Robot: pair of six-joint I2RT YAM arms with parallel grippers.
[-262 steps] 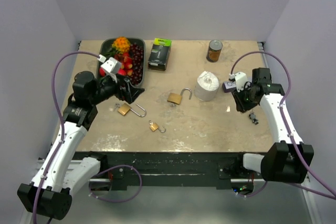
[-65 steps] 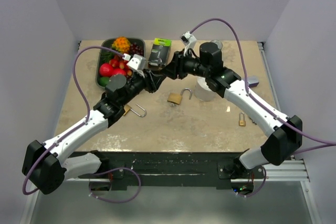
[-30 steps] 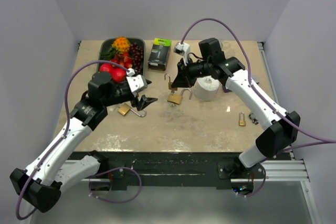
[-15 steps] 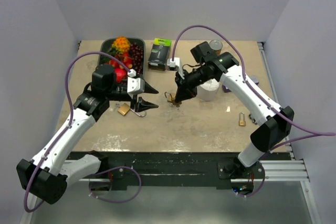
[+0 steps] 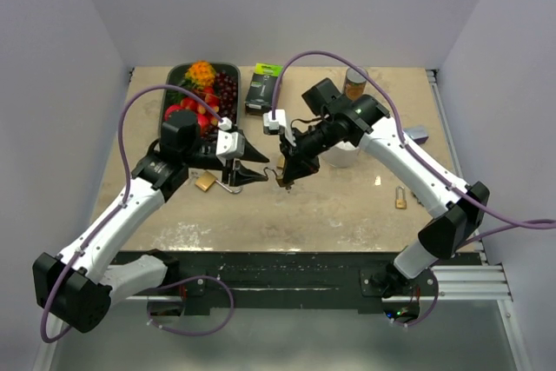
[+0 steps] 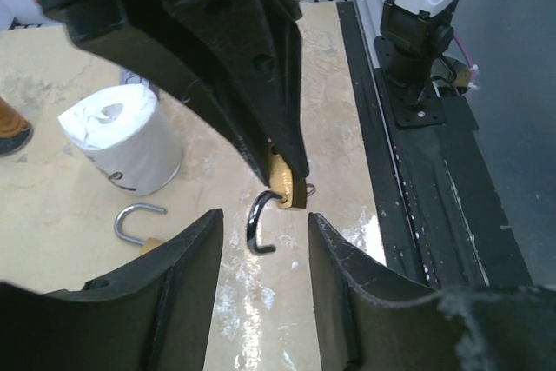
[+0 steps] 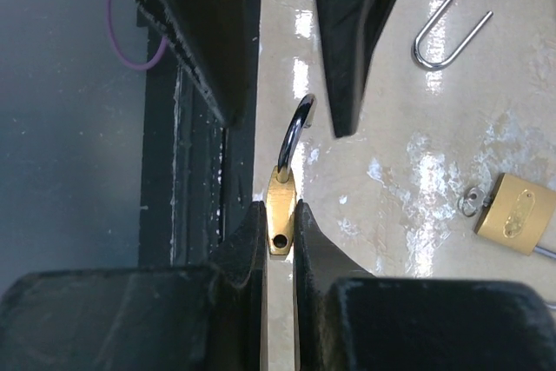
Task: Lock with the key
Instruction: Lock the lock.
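Nearest, on my right side, a spare padlock (image 5: 400,198) lies flat on the table (image 5: 347,219), out of play. At centre, my right gripper (image 5: 285,176) is pressed onto the flat brass sides of the small padlock (image 7: 280,206). This grip leaves its open shackle (image 6: 259,228) jutting free past my fingertips, seemingly clear of the table. My left gripper (image 5: 263,167) faces it with its fingers (image 6: 195,267) spread on either side of the shackle, touching neither side. I judge this placing is meant for pressing the shackle home. Beside my left wrist a second padlock (image 5: 207,182) lies open. A third padlock (image 7: 517,215) carries what looks like a key (image 7: 469,202). Farther off stands the paper roll (image 6: 122,141). The fruit tray (image 5: 236,93), black box (image 5: 263,91) and can (image 5: 354,84) sit along the back edge.
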